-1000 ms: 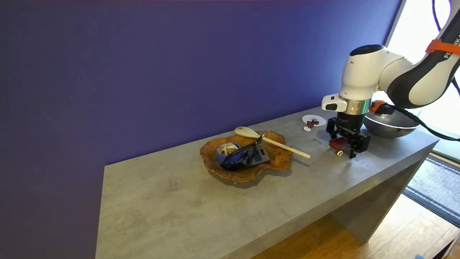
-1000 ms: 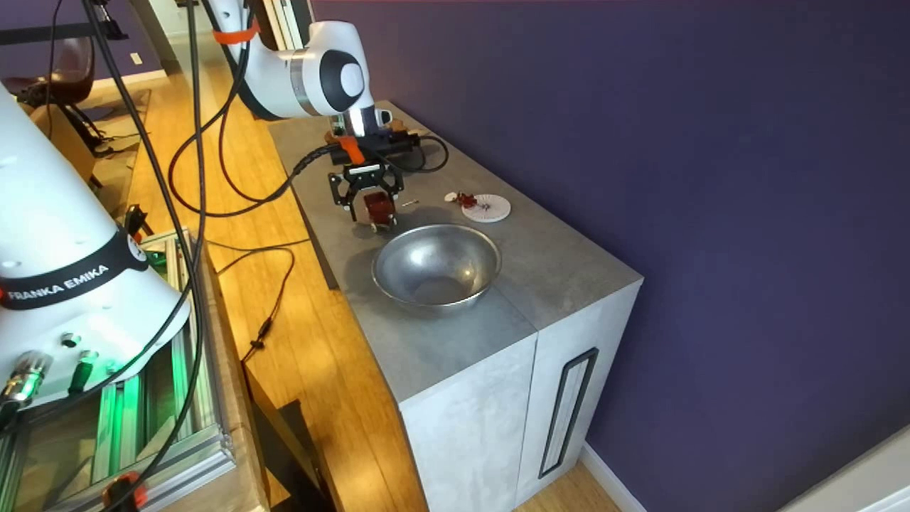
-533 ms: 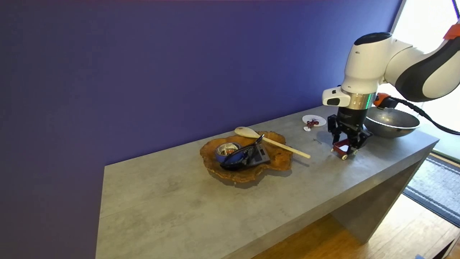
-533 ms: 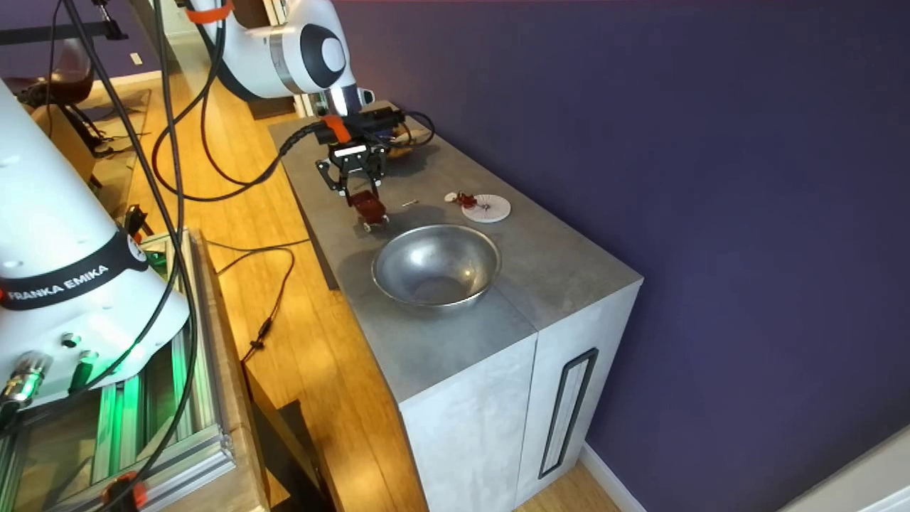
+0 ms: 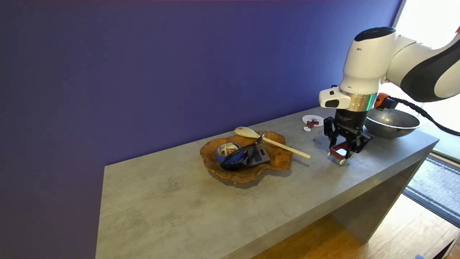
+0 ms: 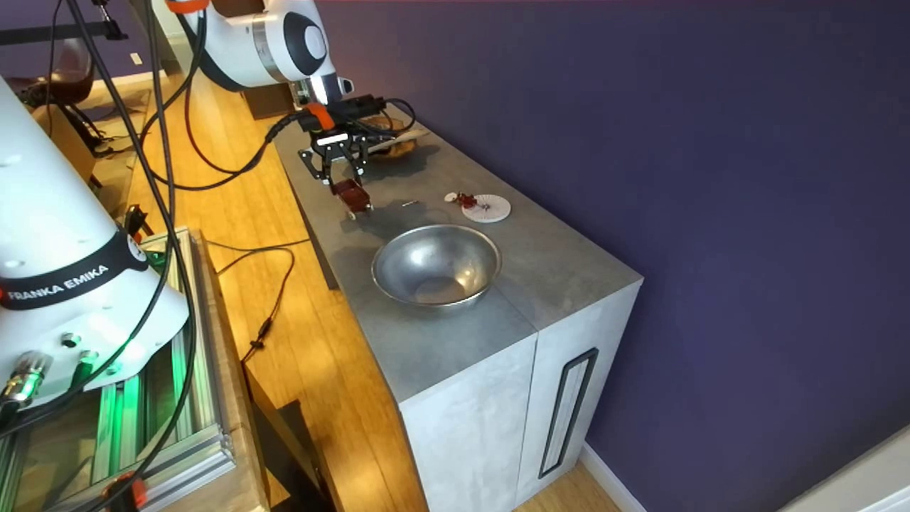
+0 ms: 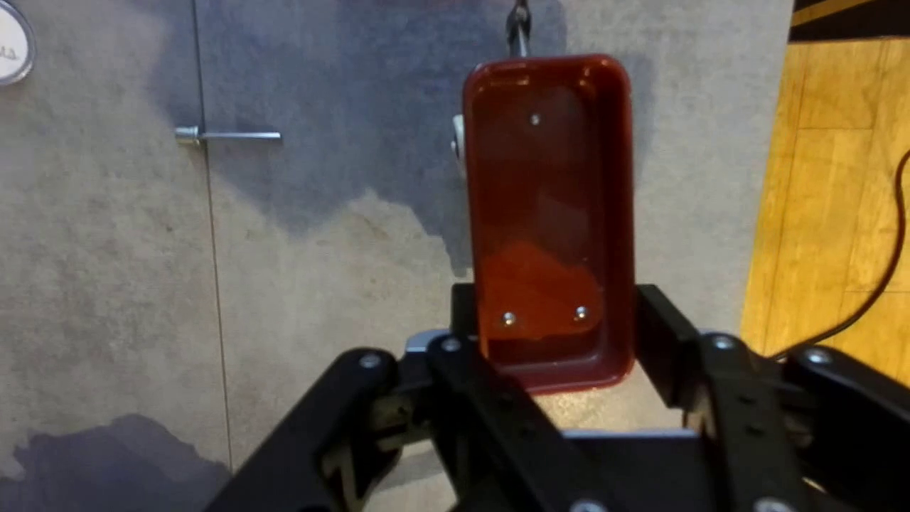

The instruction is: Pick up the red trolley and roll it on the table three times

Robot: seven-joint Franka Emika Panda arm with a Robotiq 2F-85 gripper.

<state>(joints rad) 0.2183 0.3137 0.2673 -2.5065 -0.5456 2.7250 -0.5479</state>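
The jaws are gripping the red trolley [image 7: 551,213] across its width, holding it over the table [image 6: 426,348], beyond and left of the metal bowl [image 6: 436,267] in an exterior view. At near left, a black band [image 6: 60,286] is reading "FRANKA EMIKA"; in the wrist view, a white disc [image 7: 11,44] is showing cut-off lettering.

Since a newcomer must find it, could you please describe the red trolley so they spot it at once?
Along the purple wall runs a grey table with a metal bowl near one end. Near the bowl, the black gripper holds the red trolley, a small open cart that, unlike the bowl and white dish, has pale wheels.
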